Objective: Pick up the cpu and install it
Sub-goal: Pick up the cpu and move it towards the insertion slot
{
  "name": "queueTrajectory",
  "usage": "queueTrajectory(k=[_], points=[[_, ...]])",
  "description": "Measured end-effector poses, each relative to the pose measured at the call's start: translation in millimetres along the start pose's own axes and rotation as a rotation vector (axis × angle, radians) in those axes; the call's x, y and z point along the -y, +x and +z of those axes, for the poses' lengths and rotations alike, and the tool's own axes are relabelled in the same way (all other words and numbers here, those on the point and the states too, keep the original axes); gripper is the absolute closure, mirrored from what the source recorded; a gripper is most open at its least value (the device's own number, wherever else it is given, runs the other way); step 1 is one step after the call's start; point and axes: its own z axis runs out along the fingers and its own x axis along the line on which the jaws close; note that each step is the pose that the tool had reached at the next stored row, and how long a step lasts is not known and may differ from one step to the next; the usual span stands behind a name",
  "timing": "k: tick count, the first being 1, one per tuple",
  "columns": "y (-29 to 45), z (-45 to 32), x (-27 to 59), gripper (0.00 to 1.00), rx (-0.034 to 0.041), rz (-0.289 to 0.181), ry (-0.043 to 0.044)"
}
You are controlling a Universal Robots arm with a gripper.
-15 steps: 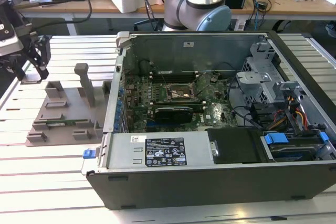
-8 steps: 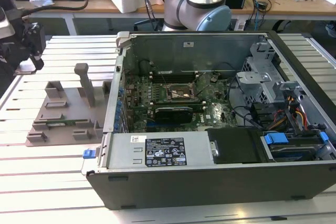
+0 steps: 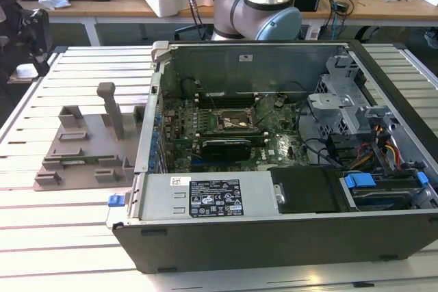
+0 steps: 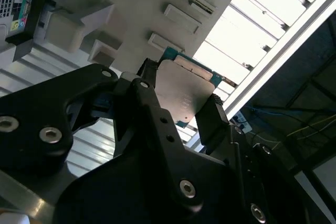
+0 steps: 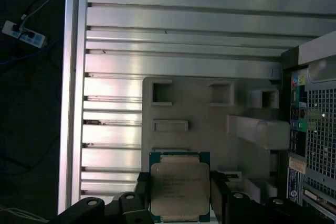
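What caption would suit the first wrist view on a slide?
The pincer grips the cpu by two edges above the grey fixture plate on the slatted table.

Hangs over the fixture plate [image 5: 199, 108], facing down at it, with the pincer [image 5: 180, 199] gripping the cpu [image 5: 180, 182], fingers [image 5: 218, 196] on opposite sides.
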Motion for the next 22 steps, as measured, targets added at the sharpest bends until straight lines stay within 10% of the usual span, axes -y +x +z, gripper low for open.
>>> queueTrajectory(k=[22], points=[[-0.9, -38.3, -0.4, 0.46, 0.0001, 0.000, 0.0000]])
